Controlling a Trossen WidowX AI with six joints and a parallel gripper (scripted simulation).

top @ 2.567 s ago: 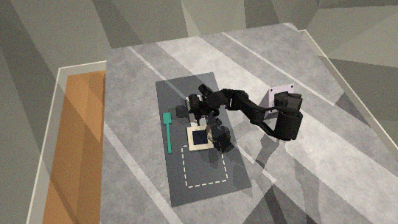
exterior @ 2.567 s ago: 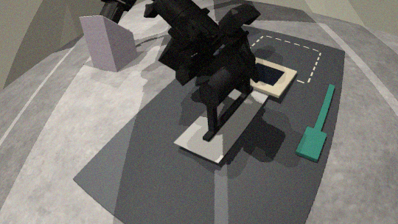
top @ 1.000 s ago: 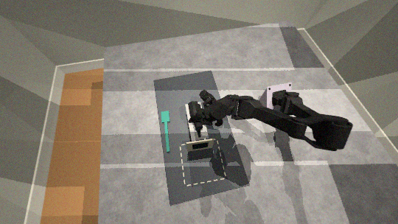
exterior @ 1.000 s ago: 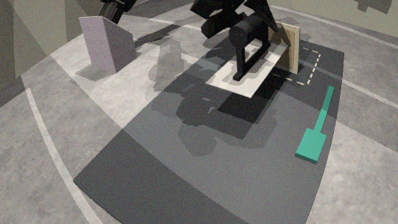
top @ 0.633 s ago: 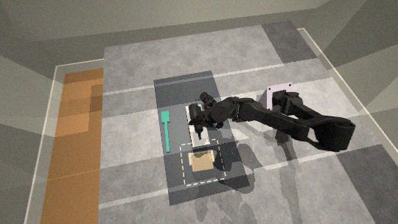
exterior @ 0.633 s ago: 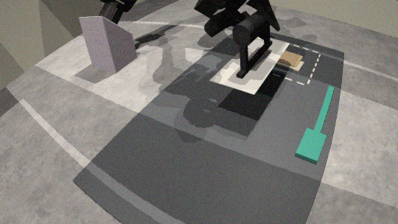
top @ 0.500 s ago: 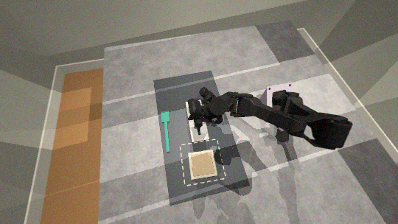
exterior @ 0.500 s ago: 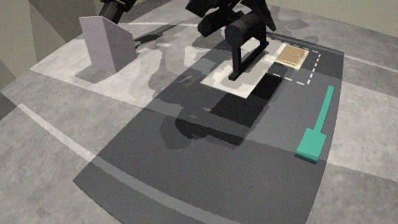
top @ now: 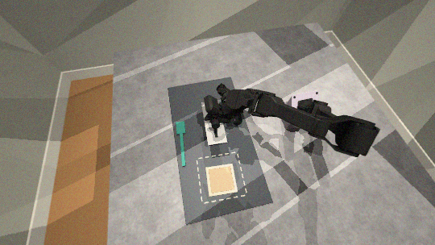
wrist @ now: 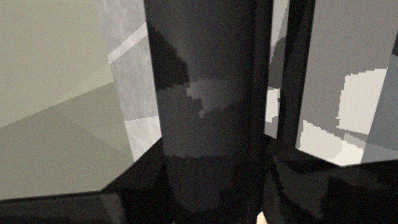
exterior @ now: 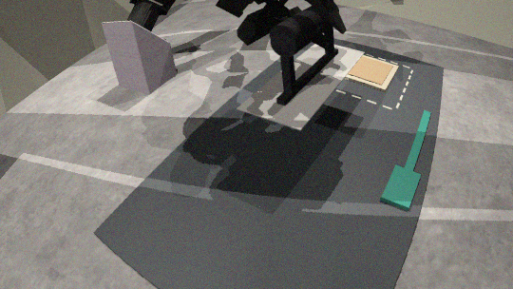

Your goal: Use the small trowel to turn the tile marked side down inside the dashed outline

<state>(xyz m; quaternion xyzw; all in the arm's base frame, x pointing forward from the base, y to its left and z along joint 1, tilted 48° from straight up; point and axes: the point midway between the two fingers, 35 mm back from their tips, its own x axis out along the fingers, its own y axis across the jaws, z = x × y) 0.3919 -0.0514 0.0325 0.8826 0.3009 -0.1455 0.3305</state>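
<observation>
Matt dark mat (top: 255,187) (exterior: 247,238), smooth tan tile (top: 221,180) (exterior: 371,71).

Tile (top: 221,180) (exterior: 371,71) tan (w/ cream edge).

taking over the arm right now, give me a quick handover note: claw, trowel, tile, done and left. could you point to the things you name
Claw (top: 219,110) (exterior: 301,29) (wrist: 205,134): shut on the trowel's handle, over the mat (top: 242,207) (exterior: 237,238).
Trowel (top: 221,140) (exterior: 295,120) (wrist: 207,100): held, blade looks raised off the mat, short of the tile from above.
Tile (top: 221,180) (exterior: 372,71): flat inside the dashed outline (top: 200,181) (exterior: 370,102), tan face up.
Done: tile placed; looks turned, underside hidden.
Left: set trowel down off the tile, let go, move arm clear.
Teal tool (top: 180,127) (exterior: 401,187): lies on the mat, not held.
</observation>
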